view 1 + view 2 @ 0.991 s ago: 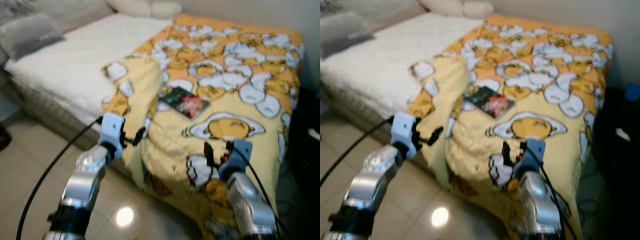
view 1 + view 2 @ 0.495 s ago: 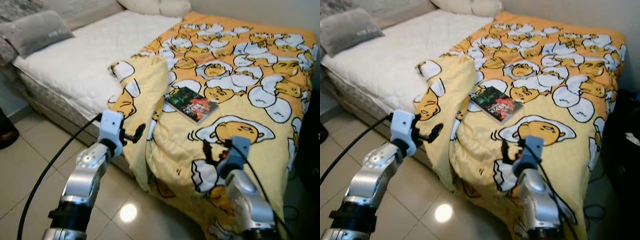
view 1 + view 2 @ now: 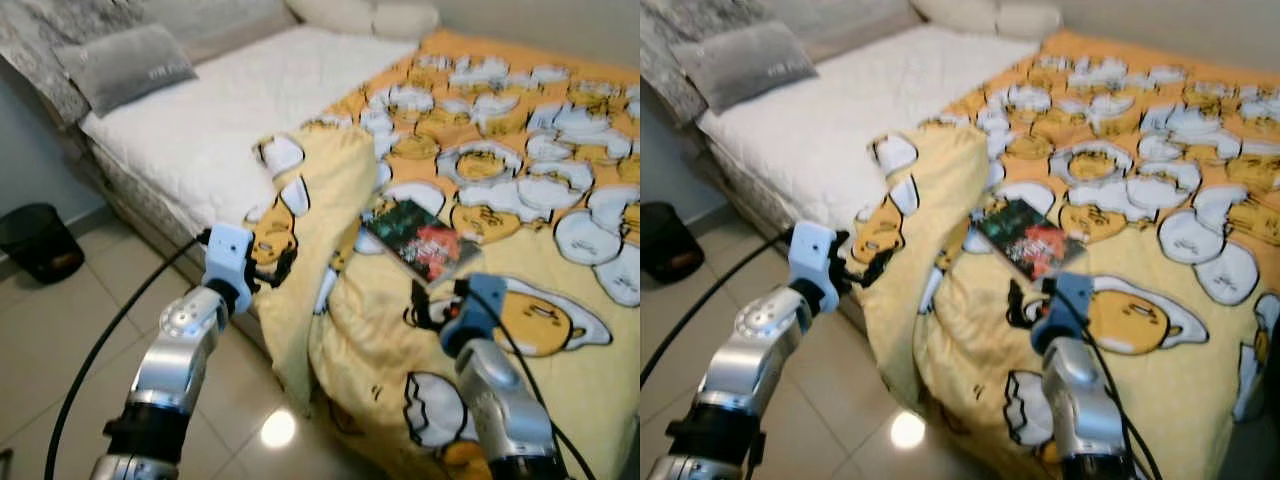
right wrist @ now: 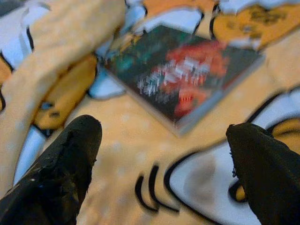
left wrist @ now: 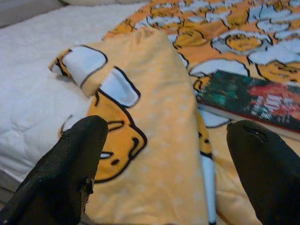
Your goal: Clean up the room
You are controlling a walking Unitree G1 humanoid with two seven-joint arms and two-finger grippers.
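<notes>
Right gripper point(image 4: 159, 168), fingers spread, hovers just short of the book point(image 3: 418, 240) lying on the rumpled yellow blanket point(image 3: 500, 330), left gripper point(image 5: 164, 154) likewise spread by its folded edge; tidying apparently not begun, 0 items moved.

Yellow egg-print blanket point(image 3: 500, 330); dark green-red book point(image 3: 422, 240); white mattress point(image 3: 230, 130); grey pillow point(image 3: 125, 65)
</notes>
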